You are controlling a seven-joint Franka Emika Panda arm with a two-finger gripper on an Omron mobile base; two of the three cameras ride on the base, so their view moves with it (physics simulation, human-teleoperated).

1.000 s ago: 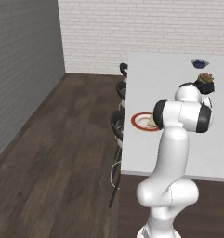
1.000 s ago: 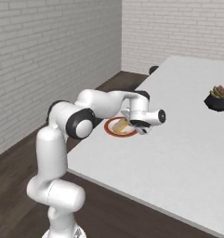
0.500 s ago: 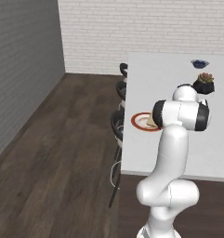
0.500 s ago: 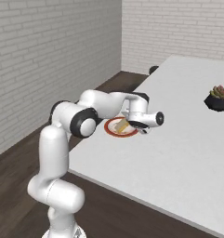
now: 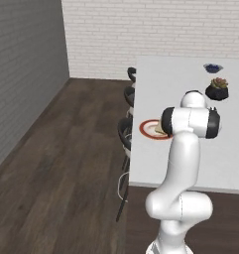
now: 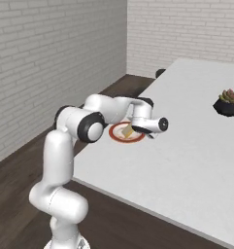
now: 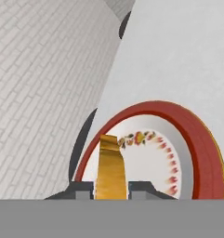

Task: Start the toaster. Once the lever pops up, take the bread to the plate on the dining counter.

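Observation:
My gripper (image 7: 111,190) is shut on the bread (image 7: 109,167), a pale tan-yellow slice standing upright between the two dark fingertips (image 7: 83,189). Just beyond it lies the red-rimmed white plate (image 7: 197,139) on the white dining counter (image 7: 178,51). From the right base view, the bread (image 6: 128,130) hangs over the plate (image 6: 119,138) near the counter's left edge, with the gripper (image 6: 133,129) above it. In the left base view the plate (image 5: 147,130) lies partly behind my forearm. The toaster is out of view.
A succulent in a black pot (image 5: 217,90) (image 6: 229,103) and a small blue bowl (image 5: 212,67) sit further along the counter (image 5: 180,84). Dark stools (image 5: 125,130) line the counter's left side. Brick walls stand to the left and behind, over a wood floor.
The arm has shifted a little, and the hand has sunk slightly toward the plate with the bread still held.

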